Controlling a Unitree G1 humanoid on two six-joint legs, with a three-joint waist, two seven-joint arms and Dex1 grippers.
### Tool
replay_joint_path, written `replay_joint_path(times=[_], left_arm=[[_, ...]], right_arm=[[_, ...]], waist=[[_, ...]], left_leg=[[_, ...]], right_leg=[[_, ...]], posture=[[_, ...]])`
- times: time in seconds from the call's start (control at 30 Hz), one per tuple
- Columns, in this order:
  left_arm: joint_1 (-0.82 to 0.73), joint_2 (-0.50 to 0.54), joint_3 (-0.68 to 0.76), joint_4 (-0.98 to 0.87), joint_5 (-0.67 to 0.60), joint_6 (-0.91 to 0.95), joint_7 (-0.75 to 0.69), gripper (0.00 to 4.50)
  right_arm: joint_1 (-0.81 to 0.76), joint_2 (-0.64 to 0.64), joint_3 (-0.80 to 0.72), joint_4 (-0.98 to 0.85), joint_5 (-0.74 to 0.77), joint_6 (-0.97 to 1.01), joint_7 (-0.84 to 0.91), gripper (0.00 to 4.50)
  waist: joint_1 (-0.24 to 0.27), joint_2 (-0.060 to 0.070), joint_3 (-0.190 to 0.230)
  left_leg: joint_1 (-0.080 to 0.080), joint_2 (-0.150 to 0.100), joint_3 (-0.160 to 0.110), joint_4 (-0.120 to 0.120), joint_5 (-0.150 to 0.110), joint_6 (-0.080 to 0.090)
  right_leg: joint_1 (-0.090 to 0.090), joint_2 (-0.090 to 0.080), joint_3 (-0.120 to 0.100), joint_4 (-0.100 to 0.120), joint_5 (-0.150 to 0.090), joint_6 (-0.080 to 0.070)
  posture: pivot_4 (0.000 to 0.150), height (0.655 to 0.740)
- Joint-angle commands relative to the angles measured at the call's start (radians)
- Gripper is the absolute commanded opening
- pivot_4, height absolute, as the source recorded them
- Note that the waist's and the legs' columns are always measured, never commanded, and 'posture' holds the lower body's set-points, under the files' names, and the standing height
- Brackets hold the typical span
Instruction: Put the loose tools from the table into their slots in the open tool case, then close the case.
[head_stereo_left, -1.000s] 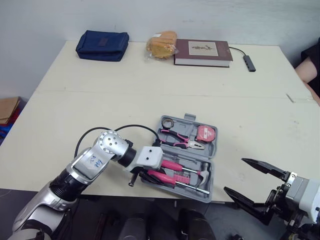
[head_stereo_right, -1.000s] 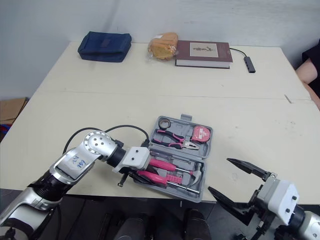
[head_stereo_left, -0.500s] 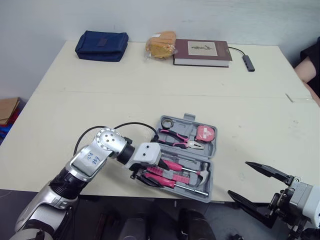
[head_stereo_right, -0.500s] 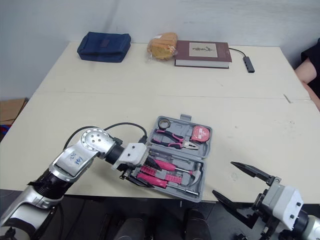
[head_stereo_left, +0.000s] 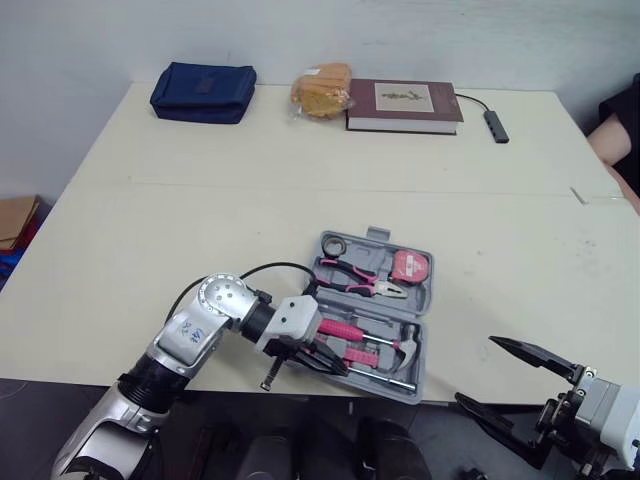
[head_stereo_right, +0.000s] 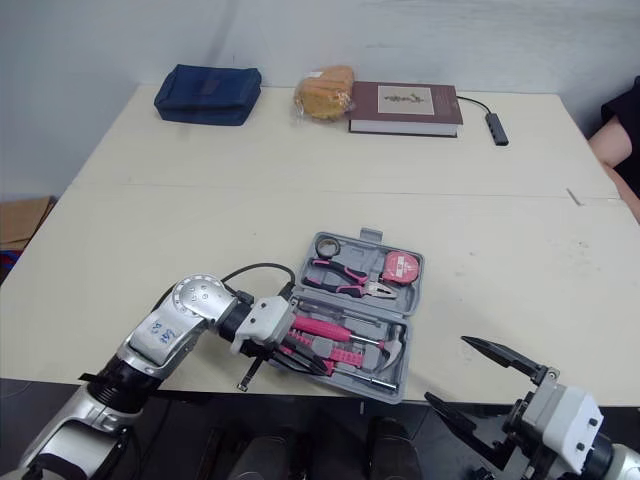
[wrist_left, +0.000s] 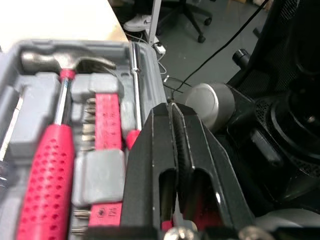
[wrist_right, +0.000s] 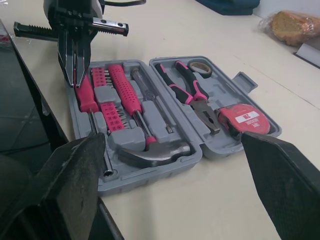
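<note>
The grey tool case (head_stereo_left: 378, 236) lies open near the table's front edge. It holds pink-handled pliers (head_stereo_left: 365, 280), a pink tape measure (head_stereo_left: 410, 266), a hammer (head_stereo_left: 398, 347), a tape roll (head_stereo_left: 333, 245) and a pink bit holder (wrist_right: 107, 97). My left gripper (head_stereo_left: 332, 362) is shut over the case's front row. Its fingertips (wrist_right: 75, 80) rest on the end of a pink-handled screwdriver (wrist_right: 86, 99) that lies in the front slot. My right gripper (head_stereo_left: 475, 369) hangs wide open beyond the table's front edge, right of the case, and holds nothing.
A blue pouch (head_stereo_left: 203, 92), a bagged loaf (head_stereo_left: 322, 88), a brown book (head_stereo_left: 405, 105) and a cabled hub (head_stereo_left: 497, 125) sit along the far edge. A person's arm (head_stereo_left: 615, 140) shows at the right edge. An office chair base (wrist_left: 175, 20) stands on the floor.
My left gripper has slid right along the case's front row and risen a little, with the elbow swinging right. The right gripper has sunk a little.
</note>
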Motion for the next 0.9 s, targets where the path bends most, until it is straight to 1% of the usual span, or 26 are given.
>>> replay_joint_path(times=[0.03,0.1,0.3,0.4,0.47,0.6,0.67,0.7,0.73,0.77,0.9], left_arm=[[-0.004,-0.008,-0.007,0.021,0.019,0.003,0.01,0.05],[-0.002,-0.014,-0.006,0.025,0.027,0.022,0.029,0.05],[0.026,-0.011,-0.049,0.055,0.113,0.0,0.07,0.05],[0.033,-0.003,-0.076,0.068,0.15,0.018,0.091,0.05],[0.032,-0.008,-0.078,0.069,0.166,0.068,0.135,0.05],[0.034,0.013,-0.119,0.056,0.198,0.08,0.136,0.05],[0.033,0.028,-0.151,0.058,0.233,0.106,0.143,0.05],[0.031,0.034,-0.164,0.059,0.246,0.114,0.144,0.05],[0.027,0.038,-0.172,0.063,0.258,0.118,0.15,0.05],[0.021,0.042,-0.179,0.065,0.264,0.12,0.149,0.05],[0.009,0.0,-0.127,0.071,0.198,0.078,0.159,0.05]], right_arm=[[0.02,0.008,0.009,-0.007,0.0,-0.025,0.008,4.5],[0.024,0.008,0.007,-0.006,0.0,-0.029,0.006,4.5],[0.03,0.011,0.006,0.004,-0.007,-0.044,0.007,4.5],[0.026,0.011,0.01,0.009,-0.011,-0.05,0.004,4.5],[0.025,0.01,0.013,0.011,-0.013,-0.053,0.002,4.5],[0.021,0.01,0.016,0.018,-0.015,-0.058,-0.003,4.5],[0.019,0.013,0.023,0.023,-0.018,-0.059,-0.009,4.5],[0.018,0.014,0.025,0.024,-0.018,-0.059,-0.012,4.5],[0.019,0.015,0.03,0.026,-0.022,-0.06,-0.013,4.5],[0.018,0.016,0.035,0.027,-0.026,-0.061,-0.015,4.5],[0.013,0.026,0.04,0.031,-0.055,-0.049,-0.05,4.5]], waist=[[0.001,0.0,0.0],[0.001,0.0,0.0],[0.0,0.001,-0.002],[0.001,0.002,-0.006],[0.002,0.001,-0.01],[0.002,0.001,-0.016],[0.002,0.001,-0.017],[0.002,0.002,-0.02],[0.001,0.003,-0.025],[0.001,0.005,-0.028],[0.002,0.006,-0.031]], left_leg=[[0.0,0.0,0.0,0.0,0.0,0.0],[0.0,0.0,0.0,0.0,0.0,0.0],[0.0,0.0,0.0,0.0,0.0,0.0],[0.001,0.0,0.0,0.0,0.0,0.0],[0.001,0.0,0.0,0.0,0.0,0.0],[0.005,0.0,0.0,0.0,-0.001,0.0],[0.013,0.001,0.0,-0.002,-0.002,0.0],[0.017,0.002,0.0,-0.004,-0.004,0.0],[0.017,0.003,-0.001,-0.005,-0.006,0.0],[0.018,0.003,-0.001,-0.005,-0.007,0.0],[0.02,0.004,-0.001,-0.005,-0.007,0.0]], right_leg=[[0.0,0.0,0.0,0.0,0.0,0.0],[0.0,0.0,0.0,0.0,0.0,0.0],[0.0,-0.001,0.0,0.0,0.0,0.0],[0.001,-0.001,0.0,0.0,0.0,0.0],[0.002,-0.002,0.0,-0.002,0.0,0.0],[0.005,-0.004,0.001,-0.004,0.0,0.0],[0.011,-0.005,0.002,-0.006,0.0,-0.001],[0.018,-0.005,0.001,-0.009,-0.001,-0.001],[0.02,-0.005,0.001,-0.011,-0.001,-0.001],[0.02,-0.004,0.001,-0.012,-0.001,-0.002],[0.019,-0.005,0.001,-0.012,-0.001,-0.002]], posture=[[0.15,0.74],[0.15,0.74],[0.15,0.74],[0.15,0.74],[0.15,0.74],[0.15,0.74],[0.15,0.74],[0.15,0.74],[0.15,0.74],[0.15,0.74],[0.15,0.74]])
